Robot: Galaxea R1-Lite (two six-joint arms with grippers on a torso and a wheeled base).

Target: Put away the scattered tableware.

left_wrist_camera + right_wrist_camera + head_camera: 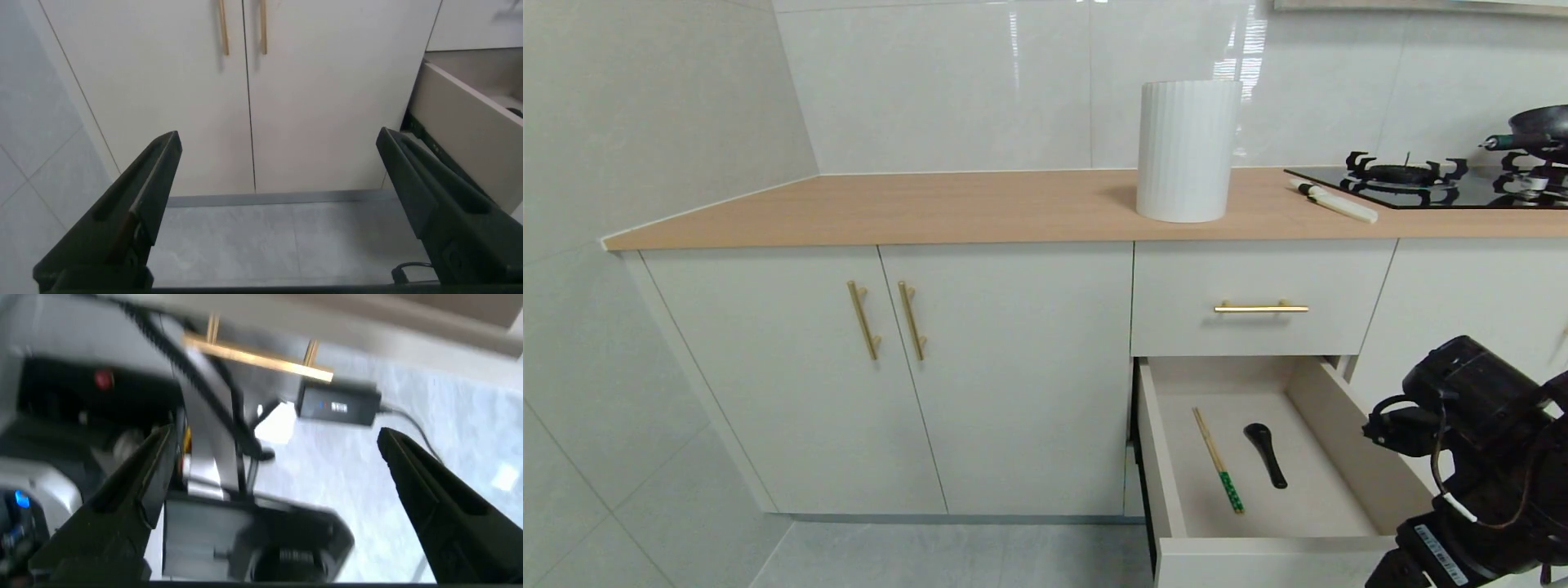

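Cabinet doors (1013, 376) left of the open drawer (1156, 441) face our left hand (278, 140), spread wide, empty; inside the drawer we see chopsticks (1218, 461), then a black spoon (1266, 454); at its right, our right hand (275, 434) gapes wide, empty.

Head camera downward onto open drawer (1158, 457)

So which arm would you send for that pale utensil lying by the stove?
Probably the right: the pale utensil lies at the counter's right end, and the right arm is on that side.
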